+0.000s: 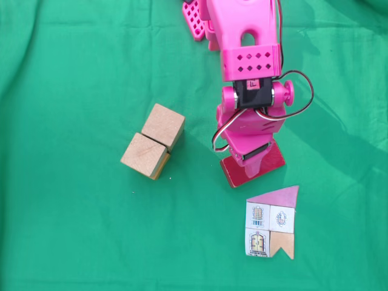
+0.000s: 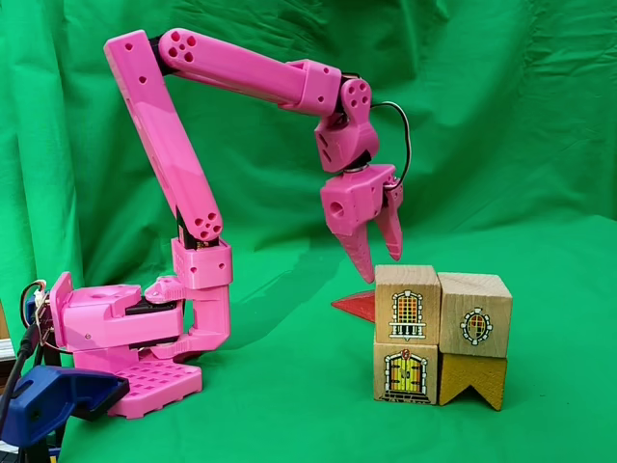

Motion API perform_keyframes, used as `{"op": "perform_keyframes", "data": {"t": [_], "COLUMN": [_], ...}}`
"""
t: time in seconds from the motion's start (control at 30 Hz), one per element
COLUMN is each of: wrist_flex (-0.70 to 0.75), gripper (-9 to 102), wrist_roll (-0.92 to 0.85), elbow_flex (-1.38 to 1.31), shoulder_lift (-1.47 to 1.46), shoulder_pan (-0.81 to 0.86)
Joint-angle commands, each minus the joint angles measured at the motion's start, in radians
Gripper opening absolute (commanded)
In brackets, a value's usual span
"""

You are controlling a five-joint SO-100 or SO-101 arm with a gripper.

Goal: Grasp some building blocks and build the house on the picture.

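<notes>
Hand over red block edge, open cloth around.

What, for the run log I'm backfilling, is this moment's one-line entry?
gripper: open, over dark-red block | tan cubes: touching, on two other blocks | house: under way

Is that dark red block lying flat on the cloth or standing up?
Lying flat: the dark red block rests on the green cloth beneath the pincer.

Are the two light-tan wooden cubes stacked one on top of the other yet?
No. In the fixed view from above, the two light-tan wooden cubes sit side by side on two other blocks, touching at one edge, neither on the other.
</notes>
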Motion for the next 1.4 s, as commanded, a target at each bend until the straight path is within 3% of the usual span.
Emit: {"op": "perform_keyframes", "data": {"t": [0.0,0.37,1.13,1.37], "wrist_flex": [0.005,0.006,-0.011,-0.002], "gripper": [25,39,38,39], "wrist_roll": [0.005,0.005,-0.012,0.0], "elbow_flex": [-0.066,-0.083,-0.089,-0.235], "shoulder_lift": [-0.043,-0.158,-0.229,-0.318], "shoulder_pan": [-0.008,-0.02,-0.038,-0.028]}}
